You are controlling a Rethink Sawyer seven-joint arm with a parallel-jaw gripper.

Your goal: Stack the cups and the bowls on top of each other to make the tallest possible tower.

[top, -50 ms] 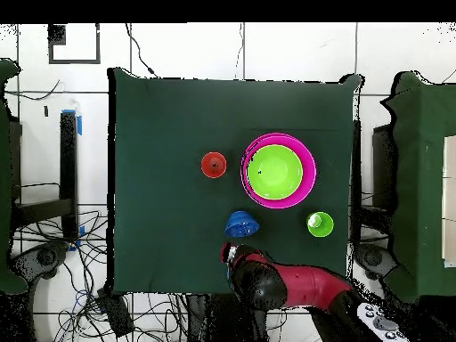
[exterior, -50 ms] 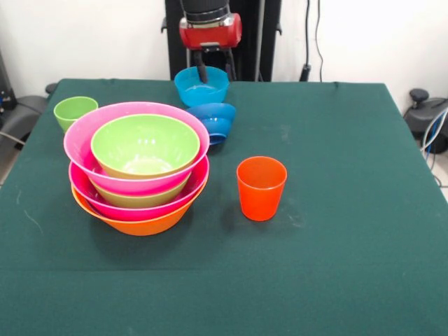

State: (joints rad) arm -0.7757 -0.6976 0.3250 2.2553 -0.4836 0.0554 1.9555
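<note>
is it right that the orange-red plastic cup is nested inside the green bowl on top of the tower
Not quite. The orange-red plastic cup stands upright by itself on the green tablecloth, apart from the tower. The front view shows the top green plastic bowl empty.

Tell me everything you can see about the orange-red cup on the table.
The orange-red cup is a small, glossy, plastic-looking tumbler, tapered toward its base and handleless. It stands upright and looks empty, alone on the green tablecloth, apart from the tower beside it. Nothing touches it except the cloth.
</note>
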